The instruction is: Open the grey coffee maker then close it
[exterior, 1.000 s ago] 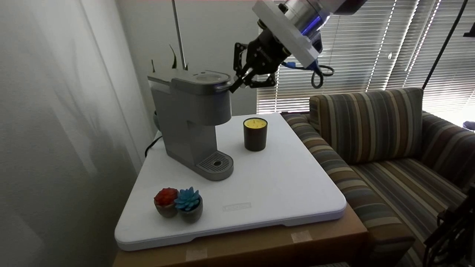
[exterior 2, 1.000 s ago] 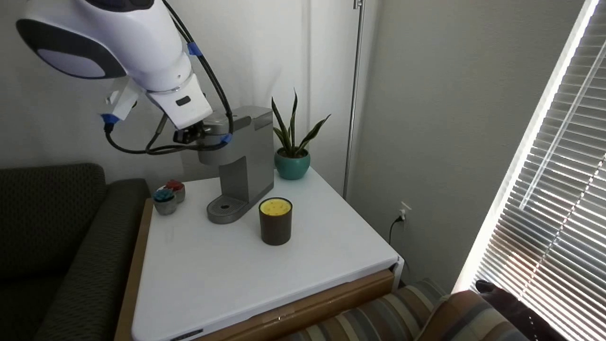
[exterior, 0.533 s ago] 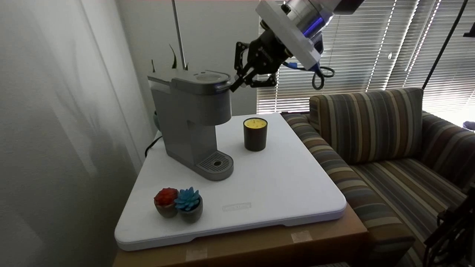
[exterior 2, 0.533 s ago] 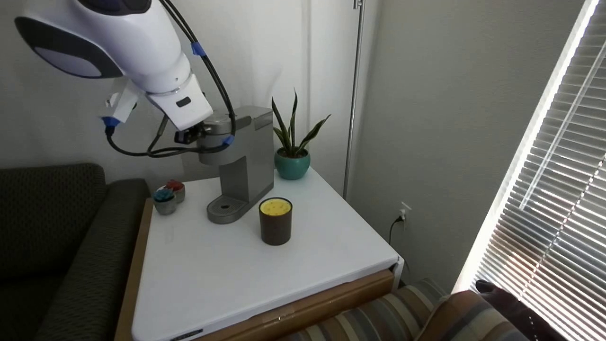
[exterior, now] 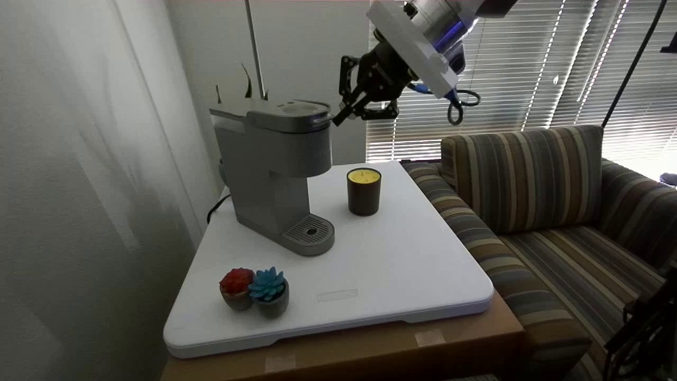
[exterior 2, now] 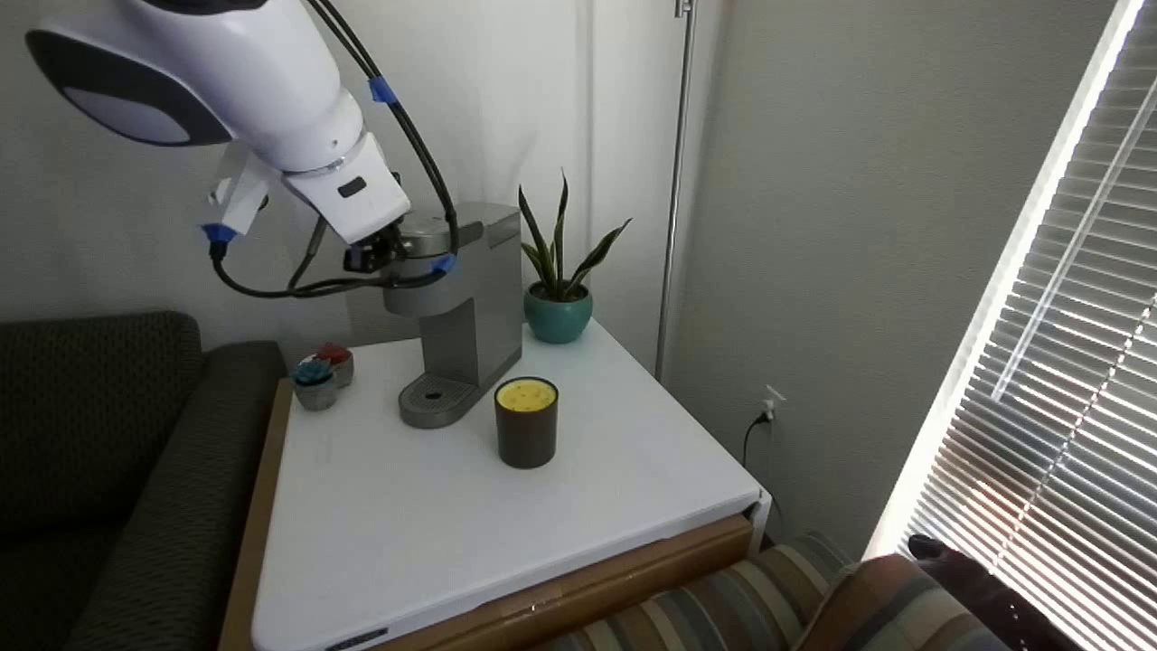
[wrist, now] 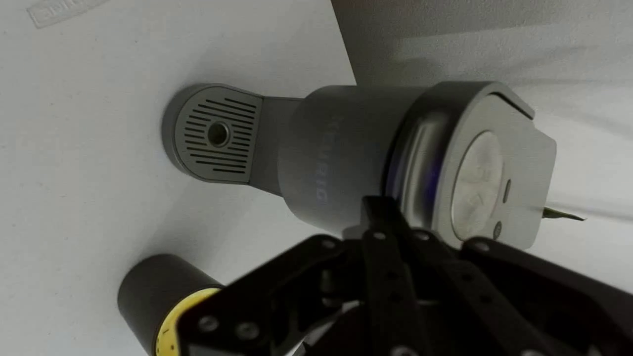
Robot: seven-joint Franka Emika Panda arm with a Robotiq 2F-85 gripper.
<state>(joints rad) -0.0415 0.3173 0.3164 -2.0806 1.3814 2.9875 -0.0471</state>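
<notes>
Grey coffee maker [exterior: 270,174] and gripper [exterior: 337,121] have shifted slightly since the earlier frame. In an exterior view, near left, sits a blue succulent [exterior: 267,292]; beyond, the coffee maker, lid [exterior: 288,114] down — gripper closed at its front edge — and farther right, a dark cup [exterior: 364,197].

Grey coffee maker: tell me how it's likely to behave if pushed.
The grey coffee maker should feel rigid, given its boxy, hard-looking shell. A push high up might tip it, since it stands tall, though the drip base jutting out in front probably resists a forward tip. A low push may slide it instead, as the white tabletop looks smooth.
</notes>
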